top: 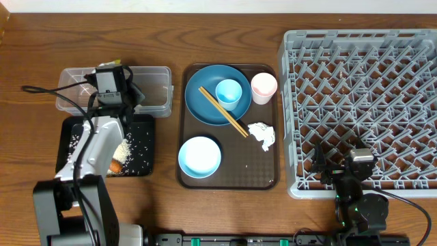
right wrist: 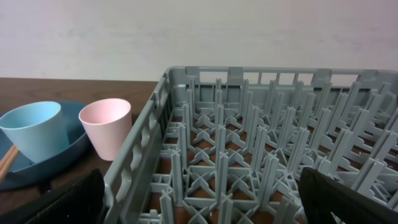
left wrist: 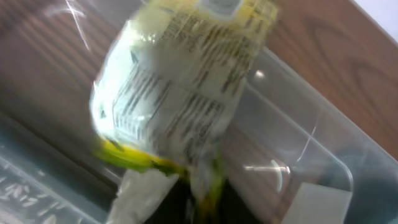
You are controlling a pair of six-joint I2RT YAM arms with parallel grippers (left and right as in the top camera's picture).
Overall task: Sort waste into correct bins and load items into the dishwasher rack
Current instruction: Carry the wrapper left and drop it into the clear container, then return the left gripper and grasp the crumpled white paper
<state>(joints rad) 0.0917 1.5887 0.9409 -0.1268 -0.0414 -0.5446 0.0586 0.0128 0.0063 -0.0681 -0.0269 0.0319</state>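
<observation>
Left gripper (top: 109,68) over your clear tub (top: 156,89), upper left
Blurred yellow-green wrapper (left wrist: 180,93) fills its view; you cannot tell if it is gripped.

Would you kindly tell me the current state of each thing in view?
wrapper: above the clear tub, at the left gripper; grip unclear
black tray: holds rice, orange stick
plate: carries blue cup, chopsticks
bowl: upright, empty
pink cup: upright, empty
napkin: crumpled, on brown tray
rack: no dishes visible
right gripper: open
</observation>
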